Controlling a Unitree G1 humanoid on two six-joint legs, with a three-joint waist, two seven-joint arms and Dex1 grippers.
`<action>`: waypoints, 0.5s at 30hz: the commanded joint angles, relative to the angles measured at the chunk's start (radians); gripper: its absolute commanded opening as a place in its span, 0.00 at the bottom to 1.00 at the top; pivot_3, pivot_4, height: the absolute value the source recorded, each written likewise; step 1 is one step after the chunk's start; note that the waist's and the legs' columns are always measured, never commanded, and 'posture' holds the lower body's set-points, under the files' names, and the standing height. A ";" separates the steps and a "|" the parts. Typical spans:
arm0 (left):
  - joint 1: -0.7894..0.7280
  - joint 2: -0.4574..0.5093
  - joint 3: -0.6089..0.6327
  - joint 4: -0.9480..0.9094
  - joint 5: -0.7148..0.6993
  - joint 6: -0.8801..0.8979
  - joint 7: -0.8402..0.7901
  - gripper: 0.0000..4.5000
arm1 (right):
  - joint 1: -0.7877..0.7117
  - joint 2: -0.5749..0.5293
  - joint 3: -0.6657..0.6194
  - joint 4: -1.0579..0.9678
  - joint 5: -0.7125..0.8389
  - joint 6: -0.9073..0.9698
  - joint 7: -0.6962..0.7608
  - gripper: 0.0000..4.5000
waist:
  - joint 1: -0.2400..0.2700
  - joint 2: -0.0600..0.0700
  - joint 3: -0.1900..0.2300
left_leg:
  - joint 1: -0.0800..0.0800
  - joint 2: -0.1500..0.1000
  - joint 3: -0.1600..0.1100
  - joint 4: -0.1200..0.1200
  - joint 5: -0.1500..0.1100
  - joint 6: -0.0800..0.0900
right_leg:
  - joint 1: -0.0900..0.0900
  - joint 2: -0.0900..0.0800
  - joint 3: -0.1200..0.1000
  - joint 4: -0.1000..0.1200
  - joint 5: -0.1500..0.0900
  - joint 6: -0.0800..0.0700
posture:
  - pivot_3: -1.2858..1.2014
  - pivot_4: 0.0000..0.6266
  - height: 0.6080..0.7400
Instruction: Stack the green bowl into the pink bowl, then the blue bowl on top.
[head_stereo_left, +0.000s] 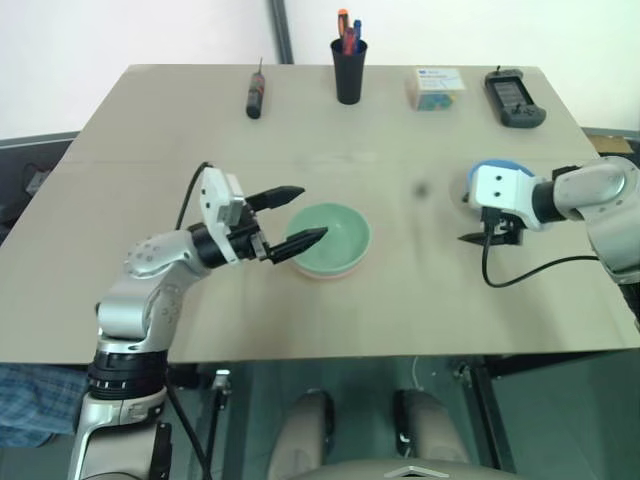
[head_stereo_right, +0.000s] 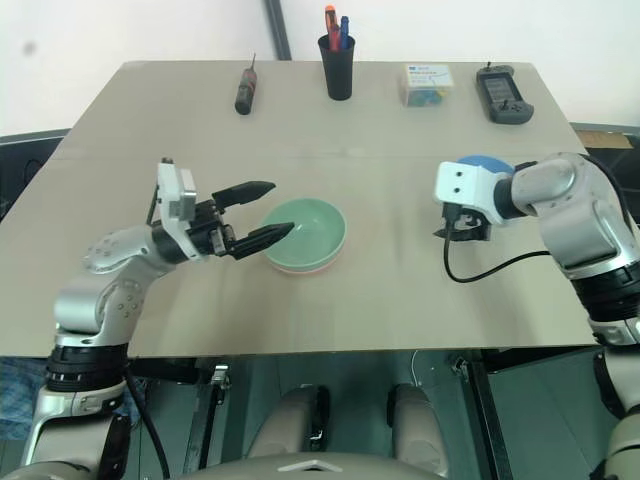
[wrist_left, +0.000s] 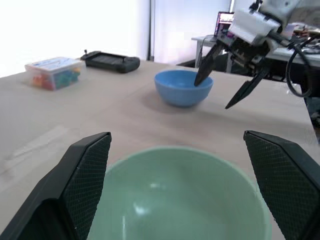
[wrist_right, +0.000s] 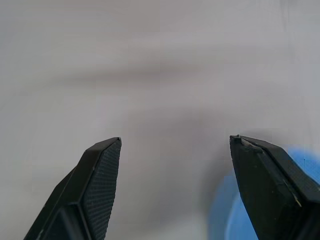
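The green bowl (head_stereo_left: 332, 236) sits nested in the pink bowl (head_stereo_left: 318, 277) at the table's middle; only a thin pink rim shows beneath it. My left gripper (head_stereo_left: 299, 216) is open at the green bowl's left rim, one finger on either side of it, holding nothing. The left wrist view looks over the green bowl (wrist_left: 180, 200) towards the blue bowl (wrist_left: 183, 89). The blue bowl (head_stereo_right: 487, 160) stands to the right, partly hidden behind my right wrist. My right gripper (head_stereo_left: 487, 238) is open and empty, pointing down just in front of the blue bowl (wrist_right: 222, 212).
Along the far edge stand a black pen cup (head_stereo_left: 349, 70), a dark screwdriver (head_stereo_left: 255, 95), a clear box of coloured pieces (head_stereo_left: 436, 87) and a black controller (head_stereo_left: 514, 98). A black cable (head_stereo_left: 530, 268) hangs from my right wrist over the table.
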 joint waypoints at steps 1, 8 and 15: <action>-0.034 -0.029 -0.025 0.012 0.008 -0.039 -0.008 1.00 | -0.013 -0.020 -0.050 0.098 -0.015 -0.034 -0.051 0.81 | 0.001 0.000 0.000 | 0.000 0.000 0.000 0.000 0.000 0.000 | 0.000 0.000 0.000 0.000 0.000 0.000 | 0.52 0.24 1.00; -0.057 -0.053 -0.050 0.036 0.022 -0.058 -0.020 1.00 | -0.052 -0.005 -0.036 0.282 -0.051 -0.112 -0.110 0.81 | 0.002 0.000 0.000 | -0.002 0.000 0.000 0.003 0.000 0.000 | -0.001 0.000 0.000 0.000 0.000 0.000 | 0.52 0.24 1.00; -0.052 -0.050 -0.048 0.048 0.035 -0.076 -0.022 1.00 | -0.084 0.039 -0.017 0.442 -0.085 -0.204 -0.145 0.63 | 0.003 0.000 0.000 | -0.004 0.000 -0.002 0.005 0.000 0.000 | -0.001 0.000 -0.001 0.000 0.000 0.000 | 0.52 0.24 1.00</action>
